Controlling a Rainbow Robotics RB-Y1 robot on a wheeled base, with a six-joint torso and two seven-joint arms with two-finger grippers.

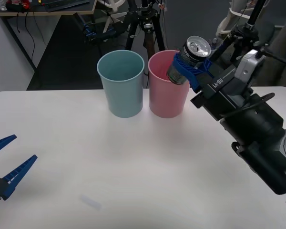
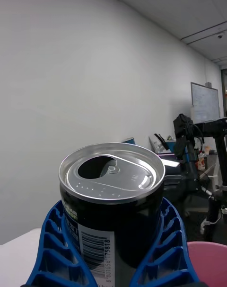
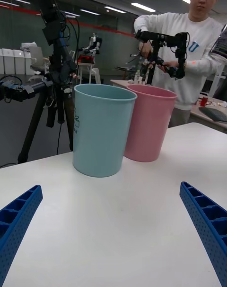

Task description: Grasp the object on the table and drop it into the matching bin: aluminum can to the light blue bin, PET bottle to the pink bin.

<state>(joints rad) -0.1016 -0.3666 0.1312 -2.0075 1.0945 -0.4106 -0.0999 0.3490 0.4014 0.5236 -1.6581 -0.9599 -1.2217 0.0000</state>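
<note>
My right gripper (image 1: 189,69) is shut on the dark grey aluminum can (image 1: 189,58), holding it tilted in the air over the right rim of the pink bin (image 1: 167,86). Close up in the right wrist view, the can (image 2: 113,206) shows its silver top with an open mouth, blue fingers (image 2: 52,254) hugging both sides, and the pink bin's rim (image 2: 208,261) below. The light blue bin (image 1: 121,83) stands just left of the pink one, touching it. My left gripper (image 1: 0,164) waits open low over the table's (image 1: 133,167) left edge, facing both bins (image 3: 101,128) (image 3: 149,121).
Tripods, cables and a desk stand on the dark floor behind the table. A person stands beyond the far side of the table, seen in the left wrist view. The white tabletop in front of the bins is bare.
</note>
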